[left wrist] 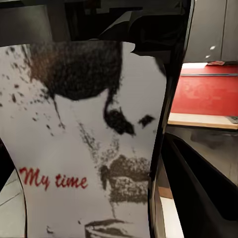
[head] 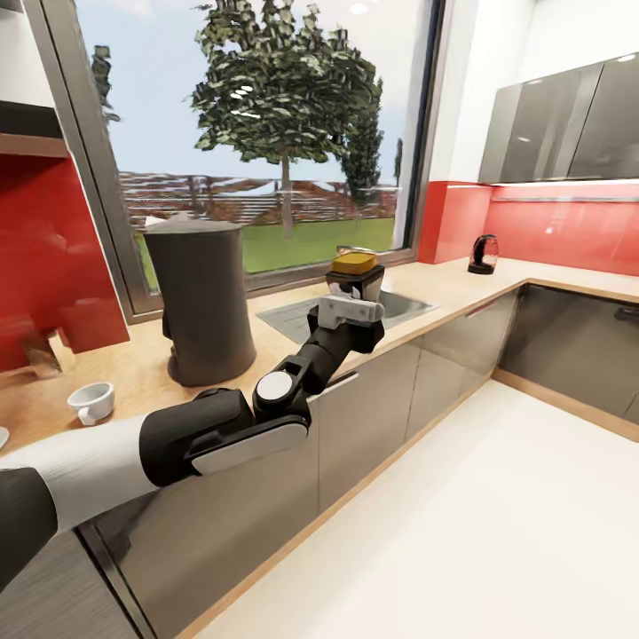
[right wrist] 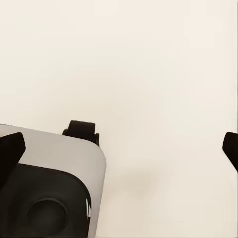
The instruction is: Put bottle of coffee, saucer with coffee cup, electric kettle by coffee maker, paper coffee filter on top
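Observation:
My left gripper (head: 353, 295) is shut on the bottle of coffee (head: 355, 264), a dark jar with a yellow lid, held above the kitchen countertop (head: 142, 368) beside the sink. Its pale label (left wrist: 84, 139) reads "My time" in the left wrist view. The tall dark coffee maker (head: 200, 302) stands on the counter, left of the jar. Further left sits the white coffee cup (head: 91, 401), and a white sliver at the picture's edge looks like the saucer (head: 2, 437). The electric kettle (head: 483, 254) stands far right by the red wall. My right gripper (right wrist: 119, 146) hangs open over pale floor. The paper coffee filter is on top of the coffee maker.
A steel sink (head: 404, 309) is set into the worktop under the big window (head: 266, 133). Glossy grey cabinets (head: 417, 382) run below, and wall cabinets (head: 568, 124) hang at upper right. The counter turns a corner at right. Pale floor (head: 497, 532) spreads in front.

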### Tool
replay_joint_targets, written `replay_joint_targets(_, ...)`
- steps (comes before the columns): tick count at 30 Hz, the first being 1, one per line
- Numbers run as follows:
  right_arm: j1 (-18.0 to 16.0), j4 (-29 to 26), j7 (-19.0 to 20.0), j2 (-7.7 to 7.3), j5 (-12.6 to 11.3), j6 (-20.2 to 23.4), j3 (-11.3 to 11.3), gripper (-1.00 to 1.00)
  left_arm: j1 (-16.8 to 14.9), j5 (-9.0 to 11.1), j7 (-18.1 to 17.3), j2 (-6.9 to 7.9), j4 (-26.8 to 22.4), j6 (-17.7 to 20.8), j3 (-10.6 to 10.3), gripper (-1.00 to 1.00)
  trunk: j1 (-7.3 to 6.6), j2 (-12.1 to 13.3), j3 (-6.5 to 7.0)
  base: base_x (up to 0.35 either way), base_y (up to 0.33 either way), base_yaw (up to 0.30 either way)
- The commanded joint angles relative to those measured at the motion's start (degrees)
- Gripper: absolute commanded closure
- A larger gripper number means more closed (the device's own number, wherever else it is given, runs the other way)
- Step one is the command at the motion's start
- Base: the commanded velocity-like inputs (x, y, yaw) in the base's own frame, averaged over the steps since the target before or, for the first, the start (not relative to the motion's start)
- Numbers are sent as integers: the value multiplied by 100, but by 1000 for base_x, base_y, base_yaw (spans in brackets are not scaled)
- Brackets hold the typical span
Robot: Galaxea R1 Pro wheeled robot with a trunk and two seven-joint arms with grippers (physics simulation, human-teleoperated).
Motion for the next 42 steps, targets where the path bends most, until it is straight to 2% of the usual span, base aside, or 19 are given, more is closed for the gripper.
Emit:
replay_joint_targets(1,-4,4,-2,0,9,-15,26,-100,-11,2,24,1,-8,12,-10,100,2,-3,-6,259,-241,0)
replay_joint_targets(33,-4,10,-2,5,9,-15,26,-100,-11,2,24,1,-7,12,-10,100,2,-3,-6,243,-251,2)
replay_joint_targets(42,-4,12,-9,5,9,-15,26,-100,-11,2,22,3,-8,12,-10,100,2,-3,-6,171,-250,201)
